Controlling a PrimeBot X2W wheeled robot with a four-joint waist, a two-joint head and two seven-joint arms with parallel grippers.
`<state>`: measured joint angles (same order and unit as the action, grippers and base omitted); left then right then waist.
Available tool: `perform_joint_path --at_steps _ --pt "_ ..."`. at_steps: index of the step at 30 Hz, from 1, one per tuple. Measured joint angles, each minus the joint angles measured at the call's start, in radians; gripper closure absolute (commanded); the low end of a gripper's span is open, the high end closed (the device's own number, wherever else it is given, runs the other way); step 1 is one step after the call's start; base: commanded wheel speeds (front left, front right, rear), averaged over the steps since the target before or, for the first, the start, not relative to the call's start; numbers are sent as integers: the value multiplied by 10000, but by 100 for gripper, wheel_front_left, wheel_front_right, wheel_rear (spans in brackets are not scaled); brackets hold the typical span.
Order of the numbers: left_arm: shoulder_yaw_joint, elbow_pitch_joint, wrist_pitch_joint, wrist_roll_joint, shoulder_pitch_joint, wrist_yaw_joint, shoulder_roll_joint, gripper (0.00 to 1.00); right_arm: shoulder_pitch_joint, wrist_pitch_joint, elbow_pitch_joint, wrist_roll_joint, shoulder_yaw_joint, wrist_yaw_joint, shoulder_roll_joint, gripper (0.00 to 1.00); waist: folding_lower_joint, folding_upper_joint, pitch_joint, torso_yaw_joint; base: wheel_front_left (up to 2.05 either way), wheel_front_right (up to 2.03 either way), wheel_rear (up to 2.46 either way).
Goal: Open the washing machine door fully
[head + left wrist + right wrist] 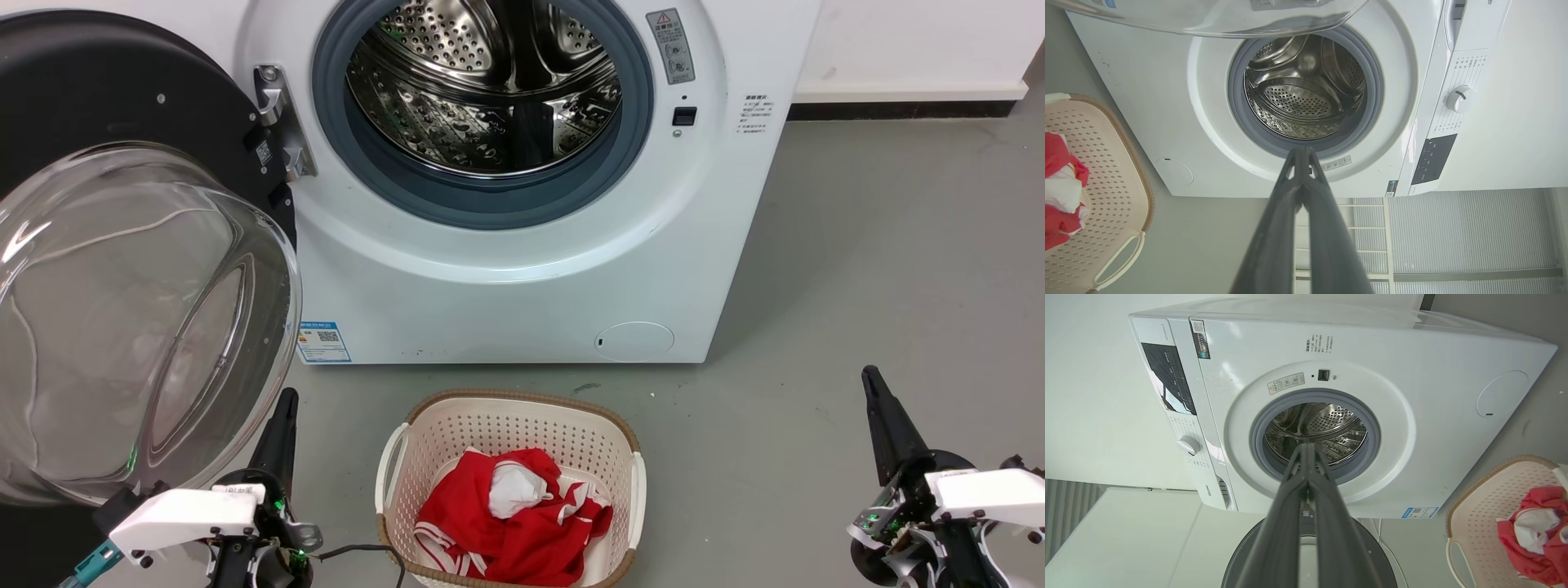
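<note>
The white washing machine (506, 278) stands ahead with its steel drum (490, 82) exposed inside the grey gasket. Its black washing machine door (114, 106) is swung wide to the left on a metal hinge (282, 122), and the clear glass bowl (139, 327) bulges toward me. My left gripper (286, 398) is shut and empty at the lower left, just right of the glass bowl and apart from it. At the lower right my right gripper (870, 376) is shut, holding nothing, over bare floor. In the wrist views both finger pairs (1302, 152) (1309, 447) are pressed together, pointing at the drum opening.
A cream laundry basket (424, 433) with red and white clothes (514, 506) sits on the grey floor in front of the machine, between my arms. A blue label (323, 341) and a round filter cap (635, 340) mark the machine's lower front. A white wall runs behind.
</note>
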<state>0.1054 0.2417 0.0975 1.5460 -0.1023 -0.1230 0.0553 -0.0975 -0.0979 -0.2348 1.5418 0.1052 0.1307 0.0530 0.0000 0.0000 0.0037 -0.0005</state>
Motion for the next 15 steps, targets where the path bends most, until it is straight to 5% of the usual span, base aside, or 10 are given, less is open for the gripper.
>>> perform_joint_path --at_steps 15 --pt "86 38 173 662 -22 -61 -50 100 -52 -128 -104 723 42 0 0 100 0 0 -6 5 0 0 0"
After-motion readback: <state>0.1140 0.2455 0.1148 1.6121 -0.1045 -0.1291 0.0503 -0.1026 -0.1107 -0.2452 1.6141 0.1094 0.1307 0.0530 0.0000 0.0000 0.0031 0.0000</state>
